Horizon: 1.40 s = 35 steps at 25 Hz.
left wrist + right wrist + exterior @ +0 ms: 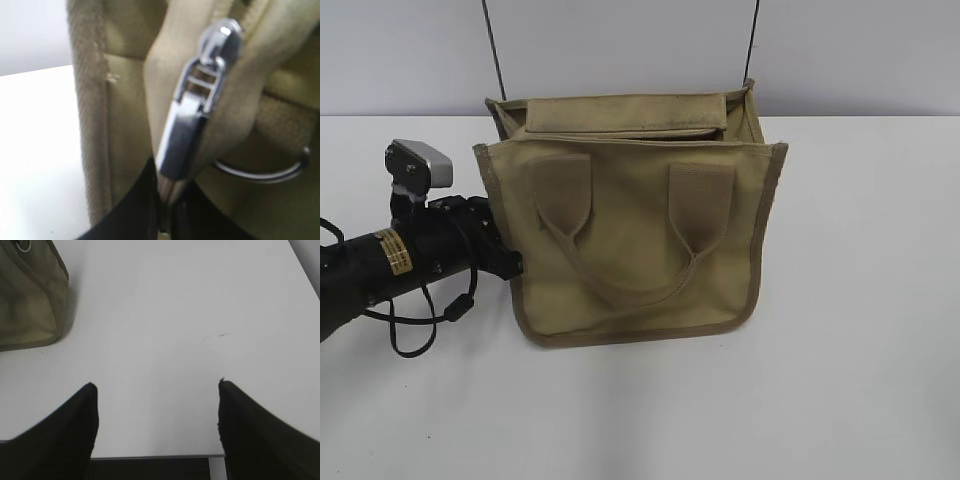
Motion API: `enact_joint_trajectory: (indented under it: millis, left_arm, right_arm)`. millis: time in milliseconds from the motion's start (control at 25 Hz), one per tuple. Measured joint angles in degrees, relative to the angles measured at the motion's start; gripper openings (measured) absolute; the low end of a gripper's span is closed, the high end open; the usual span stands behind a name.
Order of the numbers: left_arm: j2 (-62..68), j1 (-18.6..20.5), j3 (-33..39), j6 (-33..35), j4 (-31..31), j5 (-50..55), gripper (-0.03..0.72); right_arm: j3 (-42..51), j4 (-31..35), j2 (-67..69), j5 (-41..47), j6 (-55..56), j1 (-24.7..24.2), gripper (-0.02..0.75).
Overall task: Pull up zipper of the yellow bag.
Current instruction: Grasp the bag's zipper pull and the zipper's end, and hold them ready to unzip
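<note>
The yellow bag (640,240) stands upright on the white table, its looped handle hanging down the front. My left gripper (506,256) is against the bag's left side, its fingertips hidden behind the trim. In the left wrist view the black fingers (167,210) are shut on the lower end of the silvery metal pull (190,120) of the zipper (161,85), which runs along khaki tape on the bag's fabric (125,130). My right gripper (157,390) is open and empty over bare table, to the right of the bag's corner (25,305).
A silvery metal ring (265,175) hangs on the bag beside the pull. The white table (860,380) stretches to the front and right of the bag. Its near edge (150,456) lies just under my right gripper. A black cable loops under the left arm (410,335).
</note>
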Motion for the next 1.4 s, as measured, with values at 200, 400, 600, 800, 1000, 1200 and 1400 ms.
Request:
enact_joint_trajectory:
  millis: [200,400,600,800,1000,1200,1400]
  left_arm:
    - [-0.06,0.00,0.57,-0.02,-0.41,0.00,0.001]
    - [-2.48,0.00,3.69,0.91,-6.43,0.12,0.001]
    - [-6.82,-0.05,4.16,7.44,-10.62,0.32,0.001]
    - [-9.91,-0.11,4.16,14.83,-14.86,0.19,0.001]
    - [-13.18,-0.11,4.28,18.08,-15.73,1.41,0.001]
    - [-18.90,-0.11,4.28,19.21,-14.29,11.87,0.001]
    - [-25.72,-0.11,3.96,16.78,-13.14,23.72,0.001]
  right_arm:
    - [0.00,0.00,0.00,0.00,0.00,0.00,0.543]
    - [0.00,0.05,0.00,0.00,0.00,0.00,0.543]
    - [0.00,0.05,0.00,0.00,0.00,0.00,0.543]
    - [0.00,0.05,0.00,0.00,0.00,0.00,0.543]
    - [0.00,0.05,0.00,0.00,0.00,0.00,0.543]
    - [0.00,0.82,0.00,0.00,0.00,0.00,0.543]
    - [-0.84,2.51,0.33,-0.06,-1.10,0.00,0.543]
